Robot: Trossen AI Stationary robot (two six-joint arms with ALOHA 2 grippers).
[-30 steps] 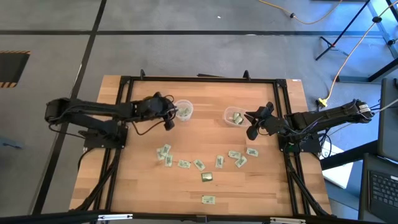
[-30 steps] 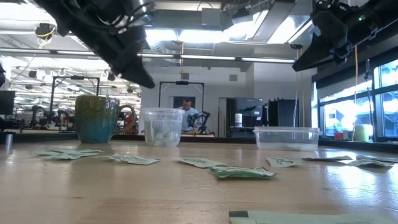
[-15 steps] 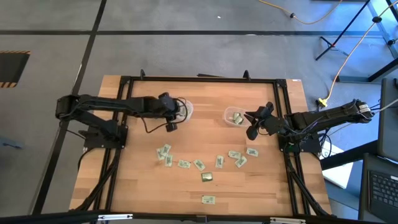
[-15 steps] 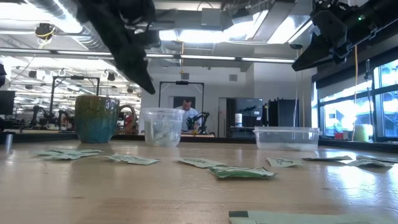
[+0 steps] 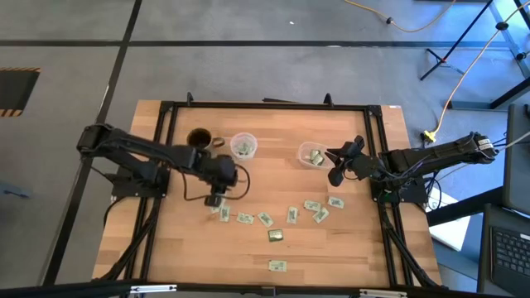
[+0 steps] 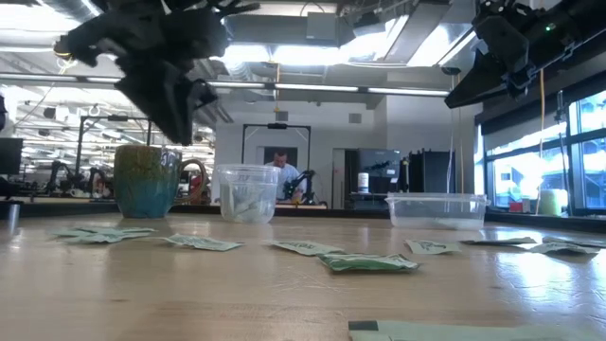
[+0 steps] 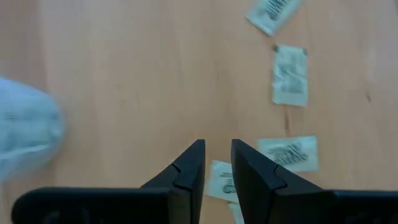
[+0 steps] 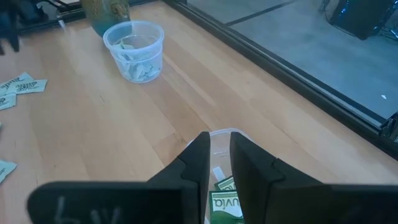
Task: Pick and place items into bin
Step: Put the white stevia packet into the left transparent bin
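Observation:
Several small green-and-white packets (image 5: 265, 218) lie flat across the table's middle, with one olive-gold packet (image 5: 276, 235) among them and one packet (image 5: 277, 266) alone near the near edge. My left gripper (image 5: 215, 200) hovers over the leftmost packets, fingers shut to a narrow slit (image 7: 217, 152), and a packet (image 7: 217, 180) lies below them. My right gripper (image 5: 335, 177) waits above the clear bin (image 5: 312, 155), slightly open; the bin holds packets. The clear cup (image 5: 243, 146) also holds packets.
A green glazed mug (image 5: 199, 137) stands left of the clear cup, toward the far edge. A black frame (image 5: 265, 106) borders the table. Bare wood lies between the packets and the near edge. A person (image 6: 282, 170) sits far back in the room.
My left gripper has swung away from the clear cup toward the near edge and a little left, ending over the leftmost packets. The mug, hidden under that arm before, now shows from above. The right arm has kept still.

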